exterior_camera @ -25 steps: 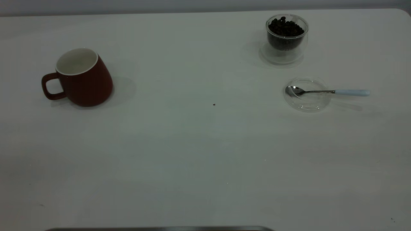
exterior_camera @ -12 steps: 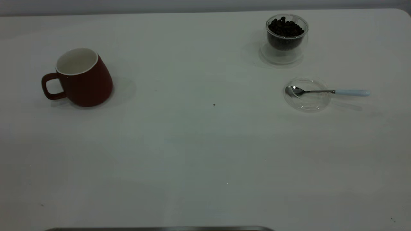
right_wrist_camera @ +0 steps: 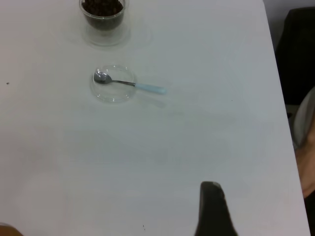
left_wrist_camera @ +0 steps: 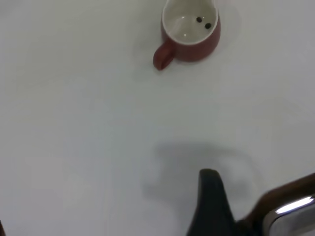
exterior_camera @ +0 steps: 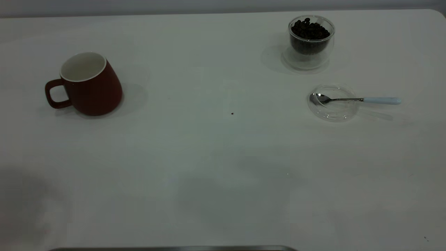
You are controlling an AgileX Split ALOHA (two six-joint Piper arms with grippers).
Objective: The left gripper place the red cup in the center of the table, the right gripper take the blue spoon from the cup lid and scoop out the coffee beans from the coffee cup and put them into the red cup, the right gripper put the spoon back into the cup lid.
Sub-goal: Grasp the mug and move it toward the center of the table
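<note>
The squat dark red ceramic mug [exterior_camera: 87, 83] is seen upright at the left of the plain white tabletop [exterior_camera: 209, 157], handle outward; two dark beans [left_wrist_camera: 203, 22] are seen inside it in the left wrist view. The clear double-walled glass cup [exterior_camera: 311, 40], filled with dark coffee beans [exterior_camera: 309, 29], is placed far right. Nearer, the pale-blue-handled metal teaspoon [exterior_camera: 355, 100] is laid with its bowl in the clear round lid [exterior_camera: 333, 103]. Only one black finger each of the left gripper [left_wrist_camera: 209, 206] and the right gripper [right_wrist_camera: 212, 211] is shown; it cannot be told how they are set.
</note>
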